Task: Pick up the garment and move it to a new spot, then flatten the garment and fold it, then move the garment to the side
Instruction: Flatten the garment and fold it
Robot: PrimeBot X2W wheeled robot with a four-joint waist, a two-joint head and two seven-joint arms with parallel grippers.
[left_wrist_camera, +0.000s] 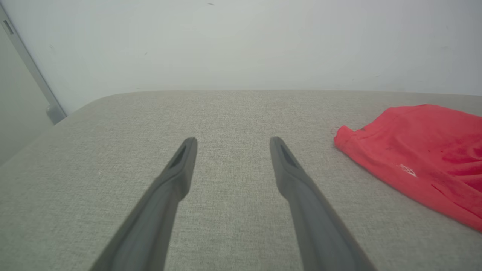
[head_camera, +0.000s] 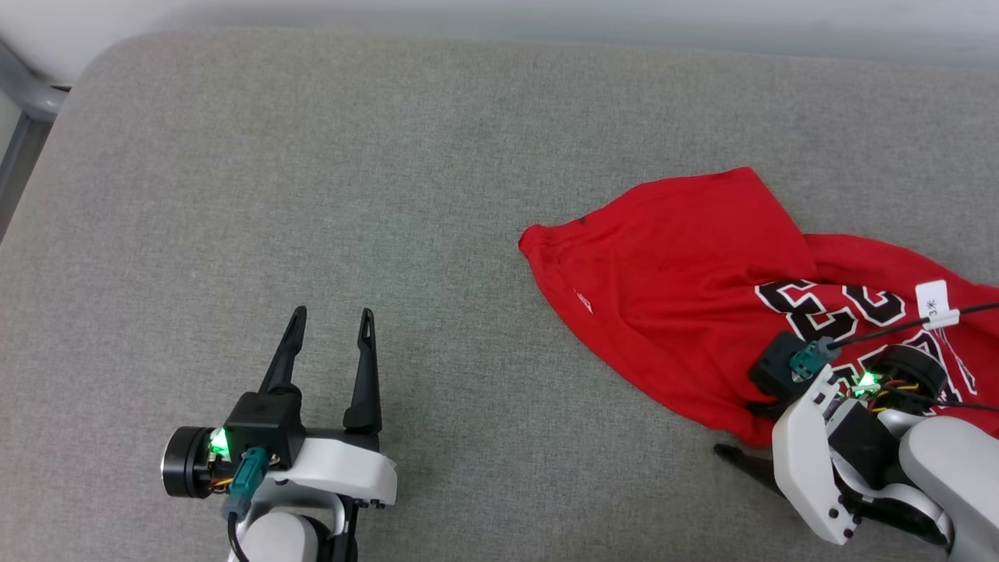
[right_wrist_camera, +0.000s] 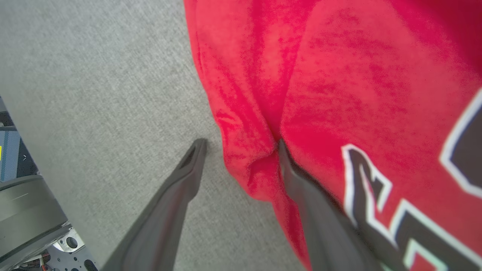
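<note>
The garment (head_camera: 687, 281) lies crumpled at the right of the grey padded surface (head_camera: 312, 156), red with part of a black-and-white number print facing up. My right gripper (right_wrist_camera: 241, 143) stands open at its near edge. One of its fingers (right_wrist_camera: 188, 169) rests on the grey surface, the other presses on the red cloth (right_wrist_camera: 339, 75), and a bulge of fabric sits between them. My left gripper (head_camera: 332, 312) is open and empty at the lower left, well away from the garment. In the left wrist view the left gripper (left_wrist_camera: 233, 139) points across the bare surface, with the garment (left_wrist_camera: 414, 150) off to the right.
A pale wall (left_wrist_camera: 241, 45) runs behind the surface's far edge. A grey metal post (head_camera: 23, 86) stands at the far left corner. Part of my base (right_wrist_camera: 26, 210) shows beside the near edge. A tagged cable (head_camera: 936, 308) crosses above the garment.
</note>
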